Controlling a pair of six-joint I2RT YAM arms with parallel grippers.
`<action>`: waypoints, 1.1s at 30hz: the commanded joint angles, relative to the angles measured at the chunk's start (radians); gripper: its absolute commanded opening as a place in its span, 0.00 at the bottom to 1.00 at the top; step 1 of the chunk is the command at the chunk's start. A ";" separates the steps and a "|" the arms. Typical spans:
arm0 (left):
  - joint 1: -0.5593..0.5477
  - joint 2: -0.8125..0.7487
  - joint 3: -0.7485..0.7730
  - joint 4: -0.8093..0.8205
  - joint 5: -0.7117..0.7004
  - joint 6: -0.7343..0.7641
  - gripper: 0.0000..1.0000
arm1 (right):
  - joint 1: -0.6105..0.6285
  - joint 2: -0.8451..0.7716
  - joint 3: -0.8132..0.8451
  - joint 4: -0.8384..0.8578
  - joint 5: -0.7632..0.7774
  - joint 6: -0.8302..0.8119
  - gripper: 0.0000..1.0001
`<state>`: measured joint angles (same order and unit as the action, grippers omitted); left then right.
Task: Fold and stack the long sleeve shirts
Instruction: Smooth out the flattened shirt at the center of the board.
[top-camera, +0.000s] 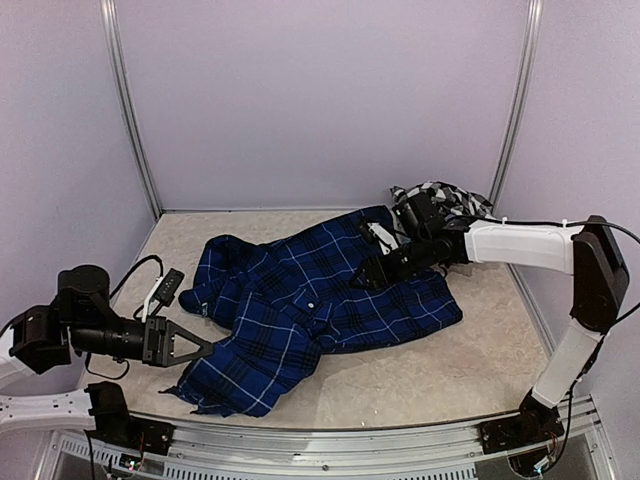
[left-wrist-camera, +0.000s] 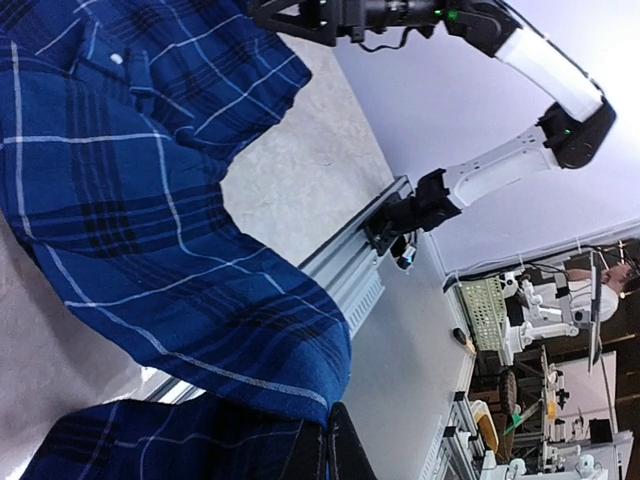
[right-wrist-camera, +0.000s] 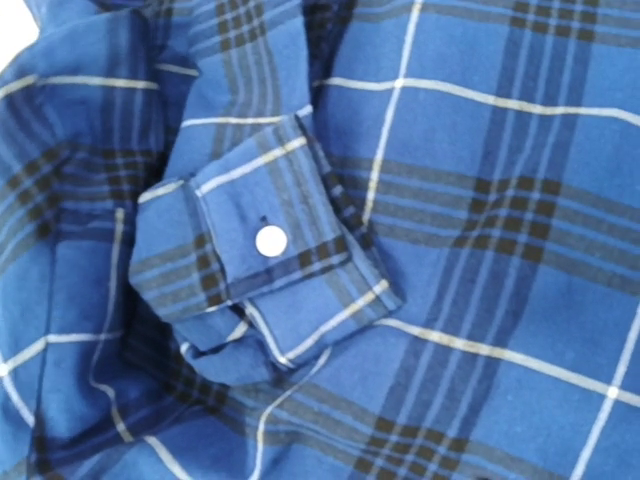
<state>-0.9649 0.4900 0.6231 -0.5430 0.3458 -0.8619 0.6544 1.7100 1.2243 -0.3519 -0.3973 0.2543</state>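
Note:
A navy blue long sleeve shirt (top-camera: 320, 300) with thin white grid lines lies crumpled across the middle of the table. My left gripper (top-camera: 203, 348) is at its near left hem. In the left wrist view its dark fingers (left-wrist-camera: 340, 455) are shut on an edge of the blue cloth (left-wrist-camera: 150, 230), which drapes up from them. My right gripper (top-camera: 364, 277) hovers low over the shirt's right half. Its fingers do not show in the right wrist view, which is filled by a buttoned cuff (right-wrist-camera: 265, 265) lying on the plaid. A black-and-white checked shirt (top-camera: 445, 198) is bunched at the back right, behind the right arm.
A small black camera with a cable (top-camera: 165, 288) is mounted on my left wrist. An aluminium rail (top-camera: 330, 440) runs along the near edge. Pale enclosure walls close the back and both sides.

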 joint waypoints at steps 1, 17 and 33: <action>-0.009 0.070 0.028 -0.091 -0.101 -0.008 0.00 | 0.003 0.017 -0.006 -0.016 0.047 -0.005 0.59; 0.165 0.306 0.218 0.013 -0.222 0.212 0.77 | -0.039 0.204 0.078 -0.065 0.268 -0.053 0.58; 0.368 0.824 0.183 0.286 -0.243 0.238 0.75 | -0.078 0.212 0.044 -0.043 0.285 -0.080 0.58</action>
<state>-0.6121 1.2453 0.8017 -0.3138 0.1246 -0.6476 0.5819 1.9205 1.2762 -0.4034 -0.1257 0.1944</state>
